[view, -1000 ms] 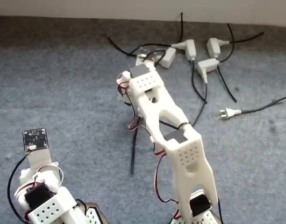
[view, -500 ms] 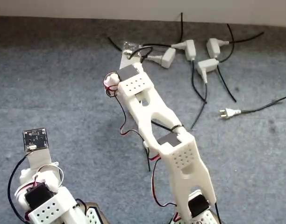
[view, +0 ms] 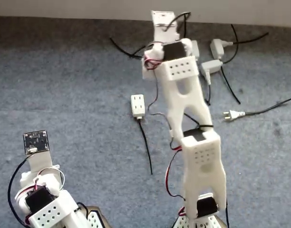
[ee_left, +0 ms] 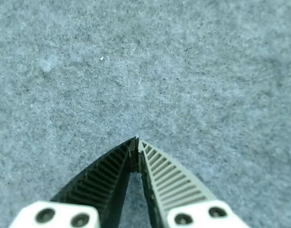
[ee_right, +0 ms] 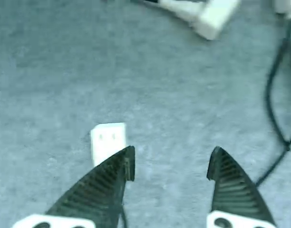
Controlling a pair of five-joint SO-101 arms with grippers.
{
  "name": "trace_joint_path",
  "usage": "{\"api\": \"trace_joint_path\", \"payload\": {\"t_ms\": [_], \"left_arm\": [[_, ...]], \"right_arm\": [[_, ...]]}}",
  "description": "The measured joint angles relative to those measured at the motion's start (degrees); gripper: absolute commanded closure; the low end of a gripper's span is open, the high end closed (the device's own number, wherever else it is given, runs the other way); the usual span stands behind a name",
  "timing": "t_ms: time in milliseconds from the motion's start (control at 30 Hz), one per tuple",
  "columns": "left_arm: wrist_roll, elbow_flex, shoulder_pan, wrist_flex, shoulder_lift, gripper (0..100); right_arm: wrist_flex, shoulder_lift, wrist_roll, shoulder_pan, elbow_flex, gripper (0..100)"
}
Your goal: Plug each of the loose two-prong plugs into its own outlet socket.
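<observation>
A white outlet socket (view: pixel 137 104) lies face up on the grey carpet, and its black cord (view: pixel 145 142) trails toward the near edge. In the right wrist view this socket (ee_right: pixel 107 140) sits just beside one finger of my open right gripper (ee_right: pixel 171 156), with nothing between the fingers. The right arm (view: pixel 183 90) stretches over the far middle of the carpet. A loose two-prong plug (view: pixel 228 114) lies to its right, its cord running off right. My left gripper (ee_left: pixel 137 143) is shut on nothing over bare carpet, and the left arm (view: pixel 38 190) stays at the near left corner.
Several white sockets with plugs and tangled black cords (view: pixel 211 66) cluster at the far right behind the right arm. One such white socket-and-plug pair (ee_right: pixel 207 16) and a black cord (ee_right: pixel 278 118) lie beyond the right gripper. Bare carpet (view: pixel 64 85) stretches to the left.
The right arm has swung toward the right and farther back. The white socket and its cord now lie uncovered in the middle. The left arm is unmoved.
</observation>
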Motion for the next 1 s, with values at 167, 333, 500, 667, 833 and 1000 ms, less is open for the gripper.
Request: {"api": "trace_joint_path", "payload": {"t_ms": [167, 333, 500, 667, 833, 1000], "left_arm": [[0.0, 0.0, 0.0, 0.0, 0.0, 99], [0.0, 0.0, 0.0, 0.0, 0.0, 99], [0.0, 0.0, 0.0, 0.0, 0.0, 99], [0.0, 0.0, 0.0, 0.0, 0.0, 99], [0.0, 0.0, 0.0, 0.0, 0.0, 99], [0.0, 0.0, 0.0, 0.0, 0.0, 99]], "right_arm": [[0.0, -6.33, 9.67, 17.23, 10.02, 75.3], [0.0, -6.42, 30.68, 27.34, 15.91, 75.3], [-3.16, -0.88, 47.21, 34.55, 16.09, 75.3], [-5.98, 7.21, 54.68, 36.22, 16.09, 75.3], [-10.11, 13.89, 46.07, 35.69, 13.63, 75.3], [-9.41, 18.46, 23.03, 35.52, 4.66, 75.3]]}}
